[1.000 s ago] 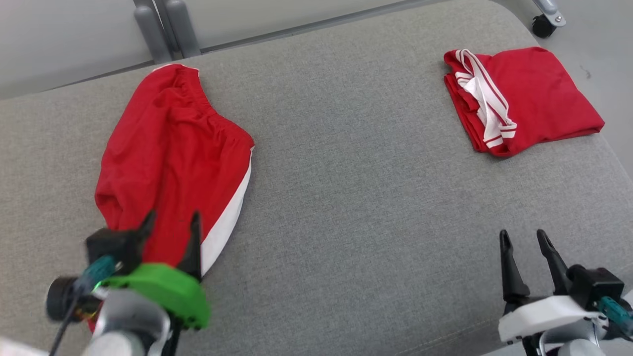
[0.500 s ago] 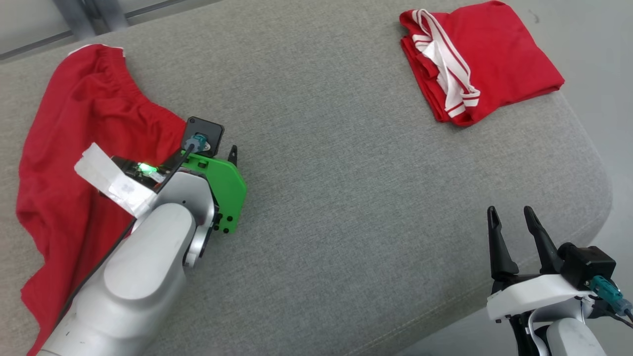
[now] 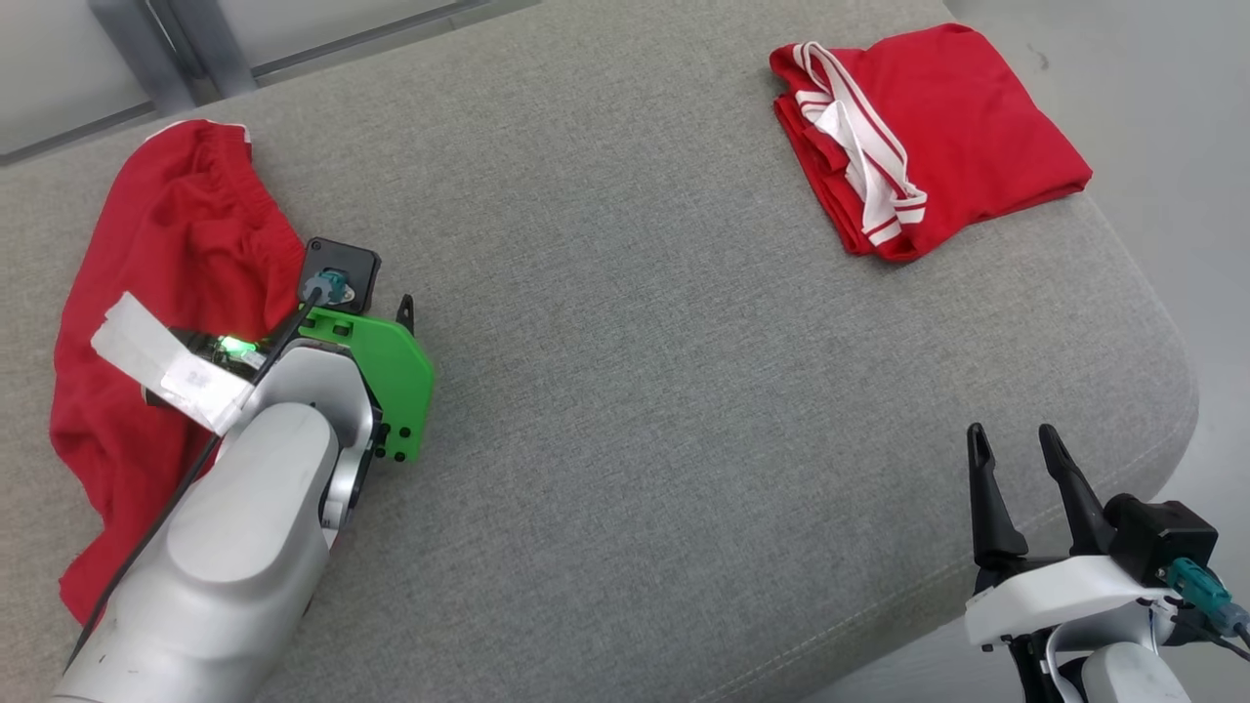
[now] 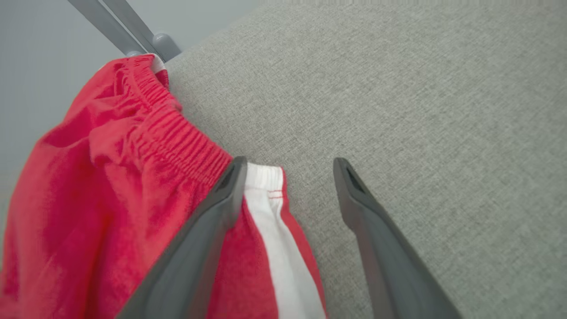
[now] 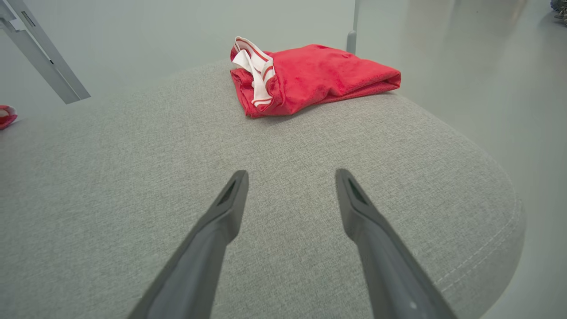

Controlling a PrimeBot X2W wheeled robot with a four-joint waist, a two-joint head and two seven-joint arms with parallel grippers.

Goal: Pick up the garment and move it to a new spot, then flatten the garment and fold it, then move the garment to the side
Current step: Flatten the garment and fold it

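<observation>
The garment, red shorts (image 3: 186, 244) with a white side stripe and a gathered waistband, lies crumpled at the left of the grey cushion (image 3: 635, 342). My left arm reaches over the shorts, and one fingertip (image 3: 404, 310) shows past the green wrist mount. In the left wrist view my left gripper (image 4: 290, 172) is open and low over the shorts' (image 4: 110, 199) waistband corner. One finger lies over the red cloth beside the white stripe, the other over bare cushion. My right gripper (image 3: 1013, 439) (image 5: 291, 177) stands open and holds nothing at the cushion's near right edge.
A second red garment (image 3: 937, 137) (image 5: 310, 75) with white trim lies folded at the cushion's far right corner. Grey metal legs (image 3: 146, 49) stand behind the far left edge. The cushion drops off to the pale floor (image 3: 1191, 146) on the right.
The head camera has shifted. My left arm has reached forward over the shorts, from their near end to the waistband corner. The right gripper has stayed put and open.
</observation>
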